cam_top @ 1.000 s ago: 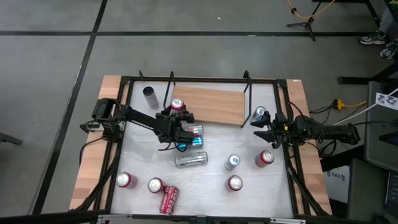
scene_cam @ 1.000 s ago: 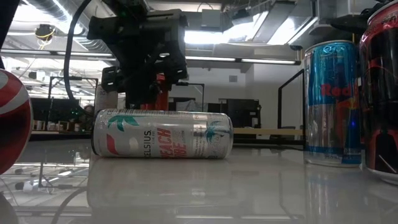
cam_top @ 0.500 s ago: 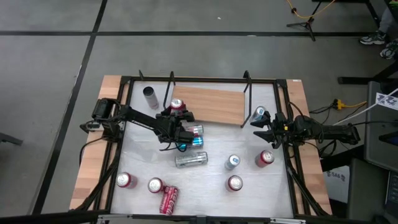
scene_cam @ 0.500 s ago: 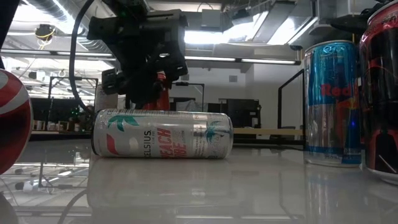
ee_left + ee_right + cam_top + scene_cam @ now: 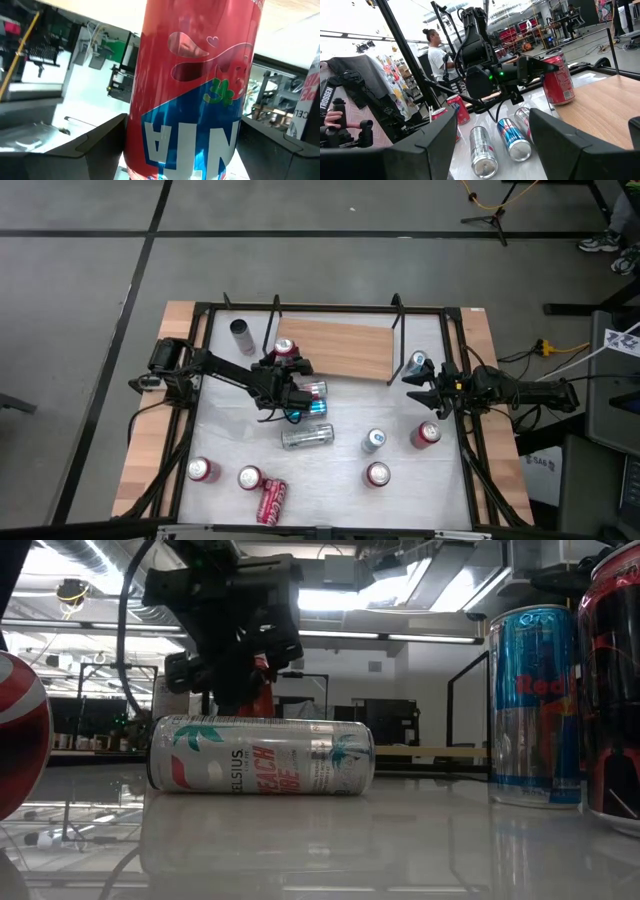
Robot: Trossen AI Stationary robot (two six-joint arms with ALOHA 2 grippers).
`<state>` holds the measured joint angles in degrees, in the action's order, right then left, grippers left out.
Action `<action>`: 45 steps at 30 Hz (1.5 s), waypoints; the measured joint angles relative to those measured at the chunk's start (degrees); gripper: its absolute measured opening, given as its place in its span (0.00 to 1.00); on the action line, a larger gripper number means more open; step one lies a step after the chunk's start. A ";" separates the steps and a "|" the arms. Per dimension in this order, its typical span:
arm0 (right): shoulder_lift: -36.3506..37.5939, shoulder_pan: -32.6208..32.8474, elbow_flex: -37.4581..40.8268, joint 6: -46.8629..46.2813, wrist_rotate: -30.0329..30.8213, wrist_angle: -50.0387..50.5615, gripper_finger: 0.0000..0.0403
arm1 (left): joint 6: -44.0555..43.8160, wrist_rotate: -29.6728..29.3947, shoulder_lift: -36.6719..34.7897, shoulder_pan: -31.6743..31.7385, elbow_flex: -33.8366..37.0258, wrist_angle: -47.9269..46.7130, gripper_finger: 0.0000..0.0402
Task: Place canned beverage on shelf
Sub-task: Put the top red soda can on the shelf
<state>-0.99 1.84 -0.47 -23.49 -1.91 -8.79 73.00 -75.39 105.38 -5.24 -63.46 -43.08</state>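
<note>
high view, item one: your left gripper (image 5: 287, 358) stood at the near left corner of the shelf (image 5: 345, 348), its fingers closed around an upright red can (image 5: 285, 348). the can sat at the shelf's left end, near the black rod bracket; from the right wrist view its base seemed to be on the board or just above it, and you could not tell which. the grip was probably kept on so the can would not tip before it was settled.

item two: your right gripper (image 5: 414, 387) waited by the shelf's right end, jaws parted and empty, with a blue-topped can (image 5: 418, 361) just beside it.

item three: loose stock on the table (image 5: 400, 490). two cans lay flat beside the left gripper, with a silver can (image 5: 307, 436) on its side nearer the front, likely next for shelving.
</note>
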 joint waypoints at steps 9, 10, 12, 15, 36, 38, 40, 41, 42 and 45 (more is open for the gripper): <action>0.00 0.01 0.00 -0.11 -0.09 -0.03 0.59 | -0.46 0.55 0.00 0.00 0.02 0.66 0.81; 0.00 0.01 0.00 -0.11 -0.09 -0.03 0.59 | -0.47 0.56 0.00 0.00 0.00 0.66 0.81; 0.00 0.01 0.00 -0.13 -0.10 -0.03 0.59 | -0.45 0.56 0.00 0.00 0.01 0.66 0.81; 0.00 0.01 0.00 -0.15 -0.11 -0.05 0.59 | -0.46 0.63 0.00 -0.02 0.00 0.66 0.81; 0.00 0.01 0.00 -0.24 -0.20 -0.07 0.59 | -0.51 1.04 -0.02 -0.02 -0.04 0.66 0.81; 0.00 0.01 0.00 -0.22 -0.20 -0.07 0.59 | -0.51 1.05 -0.02 -0.02 -0.04 0.68 0.81; 0.00 0.01 0.00 -0.24 -0.20 -0.07 0.59 | -0.53 1.07 -0.02 -0.02 -0.04 0.67 0.81; 0.00 0.01 0.00 -0.24 -0.20 -0.07 0.59 | -0.53 1.09 -0.02 -0.02 -0.04 0.68 0.81; 0.00 0.01 0.00 -0.24 -0.20 -0.07 0.59 | -0.53 1.09 -0.02 -0.02 -0.04 0.68 0.81; 0.00 0.00 0.00 -0.23 -0.20 -0.07 0.59 | -0.52 1.35 -0.03 -0.02 -0.04 0.58 0.81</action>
<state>-0.99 1.84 -0.47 -23.71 -2.11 -8.86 72.48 -74.04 105.35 -5.26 -63.51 -42.49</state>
